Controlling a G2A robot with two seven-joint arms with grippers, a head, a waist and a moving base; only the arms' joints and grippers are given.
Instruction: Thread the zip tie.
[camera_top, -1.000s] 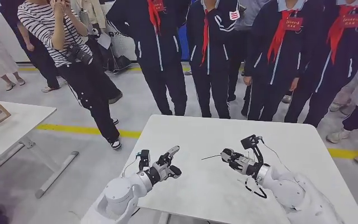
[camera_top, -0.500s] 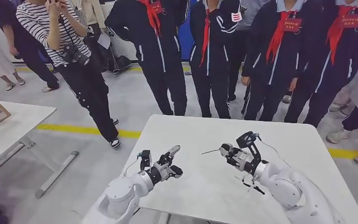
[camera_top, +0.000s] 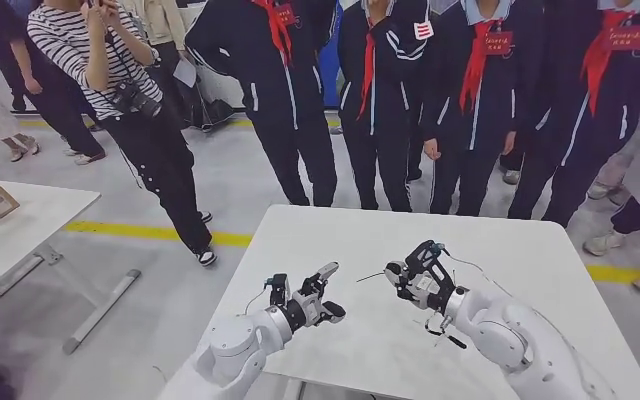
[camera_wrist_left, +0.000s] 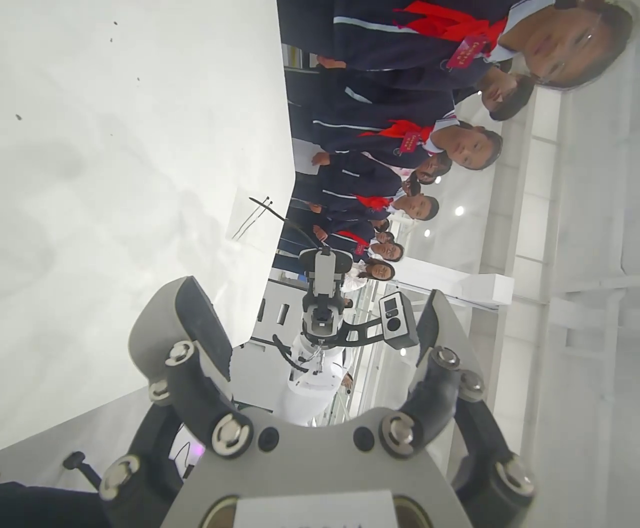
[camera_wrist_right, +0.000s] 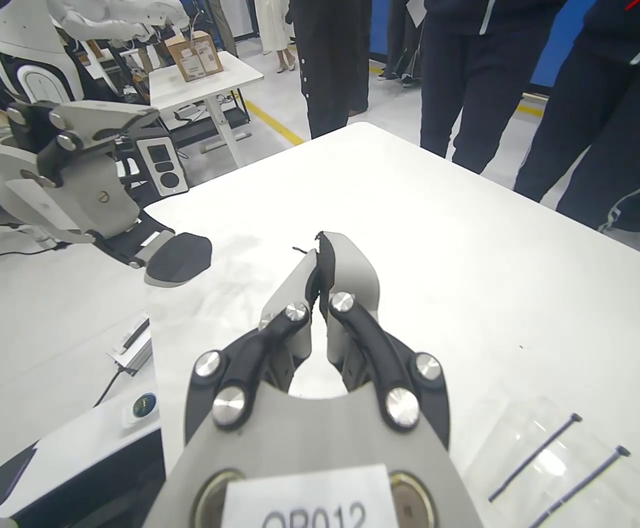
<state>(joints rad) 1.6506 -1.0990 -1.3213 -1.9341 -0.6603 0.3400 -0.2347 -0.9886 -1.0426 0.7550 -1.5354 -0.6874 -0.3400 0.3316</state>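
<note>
A thin black zip tie (camera_top: 372, 277) sticks out of my right gripper (camera_top: 392, 272), which is shut on it above the white table (camera_top: 330, 240). In the right wrist view a short black end of the zip tie (camera_wrist_right: 300, 248) pokes past the closed right gripper (camera_wrist_right: 320, 247). My left gripper (camera_top: 335, 290) stands open a short way off, facing the tie's free end, with nothing between its fingers. In the left wrist view the open left gripper (camera_wrist_left: 310, 295) frames the right gripper (camera_wrist_left: 322, 267) and the zip tie (camera_wrist_left: 272, 211) beyond it.
Two spare zip ties (camera_wrist_right: 535, 457) lie on a clear sheet by the right arm. The left gripper (camera_wrist_right: 155, 190) hangs near the table's corner. Several people stand close along the table's far edge. A second white table (camera_top: 30, 215) stands at the left.
Both arms have drawn closer together: the left gripper moved right, and the right gripper shifted a little left with the zip tie still in it.
</note>
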